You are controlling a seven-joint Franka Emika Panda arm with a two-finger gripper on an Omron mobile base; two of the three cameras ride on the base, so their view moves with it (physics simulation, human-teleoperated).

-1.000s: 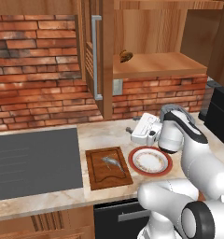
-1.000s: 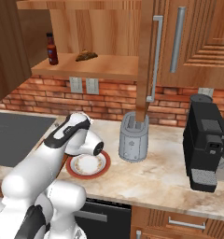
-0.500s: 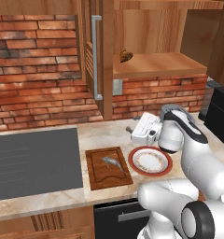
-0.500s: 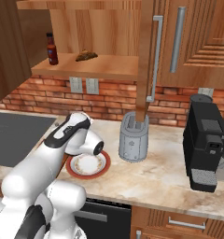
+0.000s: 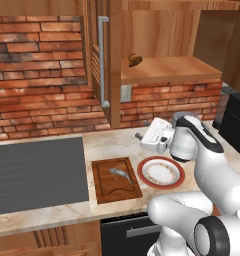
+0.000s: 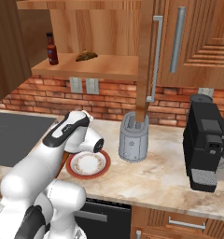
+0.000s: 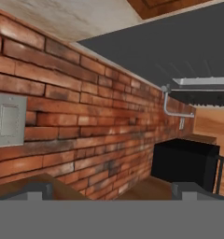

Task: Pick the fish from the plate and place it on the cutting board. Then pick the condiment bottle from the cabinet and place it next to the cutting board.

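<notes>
On the cutting board [image 5: 116, 180] lies the fish [image 5: 121, 174], slanting toward five o'clock. At its three o'clock, just beside it on the bench [image 5: 117, 145], sits the plate [image 5: 161, 172]. Up on the cabinet [image 6: 90, 65] shelf stands the condiment bottle [image 6: 52, 48]. The hand [image 7: 109, 190], fingers apart and holding nothing, faces the brick wall [image 7: 86, 121].

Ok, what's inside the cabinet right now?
On the cabinet shelf stand the condiment bottle at the left and a small brown lump. The shelf's far left is hidden by the wooden side panel.
</notes>
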